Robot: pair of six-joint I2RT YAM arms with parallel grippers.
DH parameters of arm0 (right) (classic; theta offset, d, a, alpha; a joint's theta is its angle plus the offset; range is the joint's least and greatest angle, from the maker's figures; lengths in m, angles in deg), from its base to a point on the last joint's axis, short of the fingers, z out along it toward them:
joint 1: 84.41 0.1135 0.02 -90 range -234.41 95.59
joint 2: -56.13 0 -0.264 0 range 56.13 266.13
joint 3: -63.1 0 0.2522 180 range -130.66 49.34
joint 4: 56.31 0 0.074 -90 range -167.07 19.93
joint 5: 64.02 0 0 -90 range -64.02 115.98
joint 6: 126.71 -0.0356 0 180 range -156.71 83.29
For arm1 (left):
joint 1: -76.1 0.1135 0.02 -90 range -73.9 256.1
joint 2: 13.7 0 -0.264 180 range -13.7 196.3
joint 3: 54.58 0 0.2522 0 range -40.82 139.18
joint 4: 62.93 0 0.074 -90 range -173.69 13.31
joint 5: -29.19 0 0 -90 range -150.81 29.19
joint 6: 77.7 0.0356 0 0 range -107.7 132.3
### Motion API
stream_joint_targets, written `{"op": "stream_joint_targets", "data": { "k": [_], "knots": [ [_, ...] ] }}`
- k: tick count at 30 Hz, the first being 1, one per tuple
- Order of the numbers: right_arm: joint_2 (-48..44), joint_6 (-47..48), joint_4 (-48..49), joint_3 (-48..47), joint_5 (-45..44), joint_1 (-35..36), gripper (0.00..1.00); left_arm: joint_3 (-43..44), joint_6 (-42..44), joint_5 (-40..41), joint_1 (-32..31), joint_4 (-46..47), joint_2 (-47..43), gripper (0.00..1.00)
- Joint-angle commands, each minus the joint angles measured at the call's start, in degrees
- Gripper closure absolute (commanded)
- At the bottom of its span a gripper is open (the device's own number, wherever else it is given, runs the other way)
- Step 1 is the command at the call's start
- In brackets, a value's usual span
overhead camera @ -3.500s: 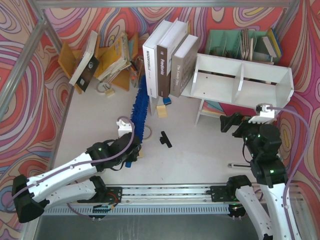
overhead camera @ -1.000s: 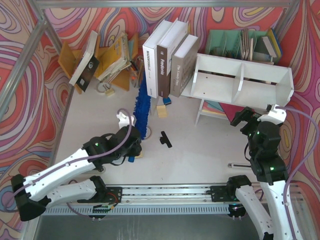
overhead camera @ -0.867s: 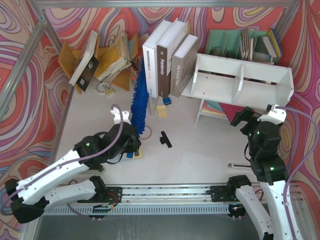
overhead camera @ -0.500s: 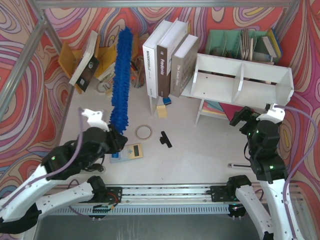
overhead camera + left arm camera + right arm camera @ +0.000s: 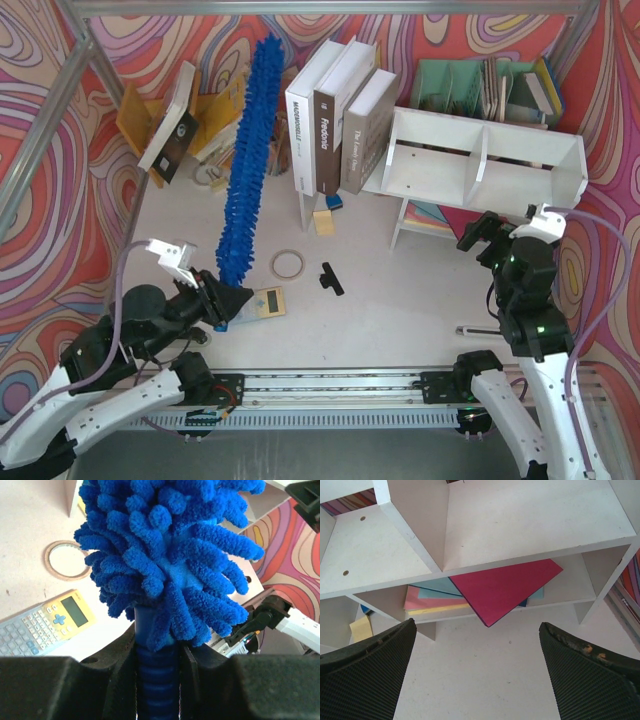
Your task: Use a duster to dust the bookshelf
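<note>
Yellow calculator (image 5: 262,302), tape ring (image 5: 289,264) near duster (image 5: 248,165)

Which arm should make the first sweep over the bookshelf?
Left. The left end effector is shut on the duster at its handle, and the duster is lifted. The right end effector is nearer the bookshelf, but it is open and empty.
</note>
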Motion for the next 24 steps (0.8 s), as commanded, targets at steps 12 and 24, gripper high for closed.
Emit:
{"op": "stream_joint_targets", "data": {
  "k": [12,24],
  "knots": [
    [1.01,-0.27,1.62,0.16,0.33,0.03,0.01,-7.83,11.03,-8.69,0.02,21.02,-4.57,1.00],
    [1.46,-0.29,1.72,0.20,1.20,0.10,0.01,-7.76,11.43,-2.63,0.07,20.24,-3.78,1.00]
  ]
}}
